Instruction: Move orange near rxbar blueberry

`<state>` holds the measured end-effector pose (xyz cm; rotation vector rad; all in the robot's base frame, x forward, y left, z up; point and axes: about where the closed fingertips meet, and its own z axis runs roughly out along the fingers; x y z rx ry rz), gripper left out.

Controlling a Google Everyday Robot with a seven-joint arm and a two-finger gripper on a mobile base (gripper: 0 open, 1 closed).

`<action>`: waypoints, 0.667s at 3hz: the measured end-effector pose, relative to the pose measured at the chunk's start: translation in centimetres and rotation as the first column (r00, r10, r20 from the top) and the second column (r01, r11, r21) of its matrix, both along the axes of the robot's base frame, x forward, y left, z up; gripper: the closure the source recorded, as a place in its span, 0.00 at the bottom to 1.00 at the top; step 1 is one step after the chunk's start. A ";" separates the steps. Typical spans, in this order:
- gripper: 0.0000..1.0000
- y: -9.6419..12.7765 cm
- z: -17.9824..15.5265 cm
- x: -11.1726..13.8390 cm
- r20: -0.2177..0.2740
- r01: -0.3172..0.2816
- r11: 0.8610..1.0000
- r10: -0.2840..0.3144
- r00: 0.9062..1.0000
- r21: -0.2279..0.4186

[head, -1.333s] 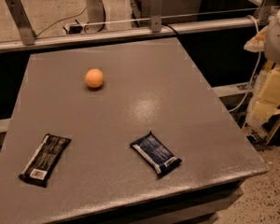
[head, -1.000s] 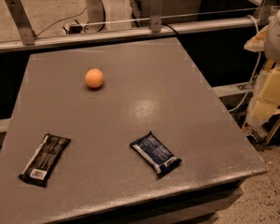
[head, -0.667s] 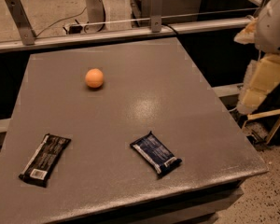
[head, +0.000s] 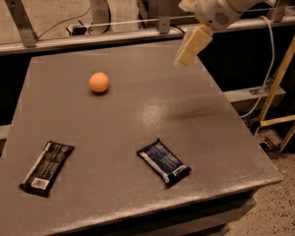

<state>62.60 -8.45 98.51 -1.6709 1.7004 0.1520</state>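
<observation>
The orange is a small round fruit on the grey table, toward the far left. The rxbar blueberry, a dark blue bar with a white label panel, lies near the front edge, right of centre. My gripper hangs in the air over the table's far right part, well to the right of the orange and high above the surface. It holds nothing that I can see.
A black-wrapped bar with a white barcode patch lies at the front left. A metal rail with posts runs behind the table. A cable and a yellow frame stand off the right edge.
My arm has swung in from beyond the right edge to over the table's far right part. The orange and both bars have not moved.
</observation>
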 end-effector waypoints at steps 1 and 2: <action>0.00 3.2 -2.4 2.3 -0.032 0.048 0.977 -0.042 0.999 0.210; 0.00 4.0 -1.3 4.0 0.020 0.069 0.963 -0.077 0.997 0.260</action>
